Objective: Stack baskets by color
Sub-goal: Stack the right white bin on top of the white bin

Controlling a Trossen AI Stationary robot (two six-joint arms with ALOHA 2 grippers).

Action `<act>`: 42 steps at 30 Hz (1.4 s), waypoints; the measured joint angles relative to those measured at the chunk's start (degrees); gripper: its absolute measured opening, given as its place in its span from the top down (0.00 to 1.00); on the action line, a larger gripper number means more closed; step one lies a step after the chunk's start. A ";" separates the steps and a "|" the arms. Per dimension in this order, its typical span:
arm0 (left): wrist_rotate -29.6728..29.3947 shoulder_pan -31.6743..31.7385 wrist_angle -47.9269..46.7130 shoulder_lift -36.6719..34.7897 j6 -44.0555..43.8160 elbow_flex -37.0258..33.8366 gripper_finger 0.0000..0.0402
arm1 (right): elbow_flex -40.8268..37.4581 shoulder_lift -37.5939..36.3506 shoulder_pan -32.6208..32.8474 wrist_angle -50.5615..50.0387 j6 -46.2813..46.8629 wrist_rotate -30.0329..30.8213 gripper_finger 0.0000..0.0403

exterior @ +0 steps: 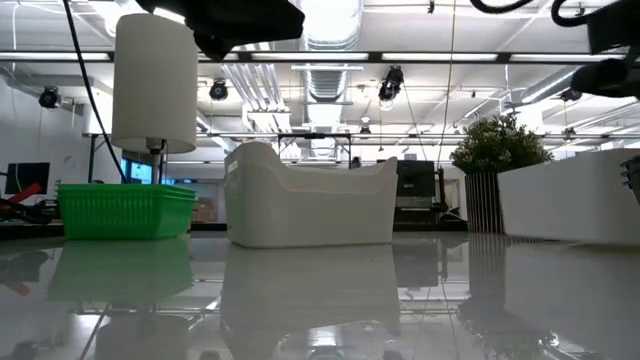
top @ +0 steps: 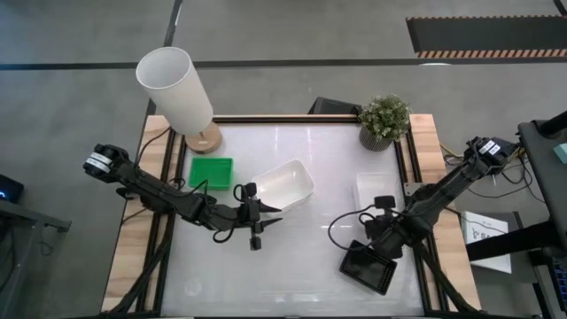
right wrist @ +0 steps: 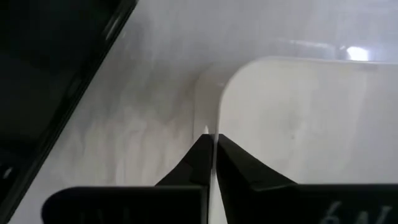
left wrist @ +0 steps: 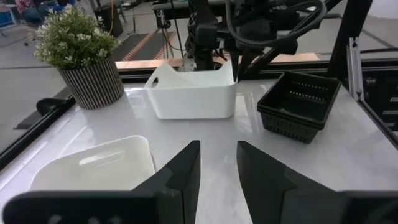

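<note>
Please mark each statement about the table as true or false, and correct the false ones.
1. The green basket sits close to the lamp base. True.
2. The right gripper is shut on the rim of a white basket. True.
3. The left gripper is holding the black basket. False: it holds nothing, and that basket lies across the table from it.
4. The potted plant stands inside a white basket. False: it stands on the table near a far corner.
5. A white basket lies near the table's middle. True.
</note>
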 joint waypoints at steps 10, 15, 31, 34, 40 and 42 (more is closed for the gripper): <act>0.00 0.00 2.44 0.00 -0.23 0.00 0.78 | 1.37 0.00 -3.73 5.00 2.52 16.27 0.98; -1.15 0.00 4.20 0.00 -0.09 0.00 0.78 | 4.99 0.00 -5.22 5.22 1.65 22.14 0.98; -35.51 -0.51 4.76 -4.15 4.41 0.57 0.78 | 22.04 6.16 -19.41 18.77 -13.10 25.03 0.98; -35.70 -0.95 4.74 -5.57 2.90 0.45 0.78 | 27.32 11.53 -21.62 18.32 -17.06 23.58 0.98; -35.82 -4.08 4.76 -9.98 4.06 0.43 0.78 | 38.19 21.31 -24.48 18.36 -27.77 21.82 0.98; -35.82 -5.28 4.78 -10.91 4.17 0.18 0.78 | 41.20 23.84 -25.14 18.42 -29.86 19.10 0.98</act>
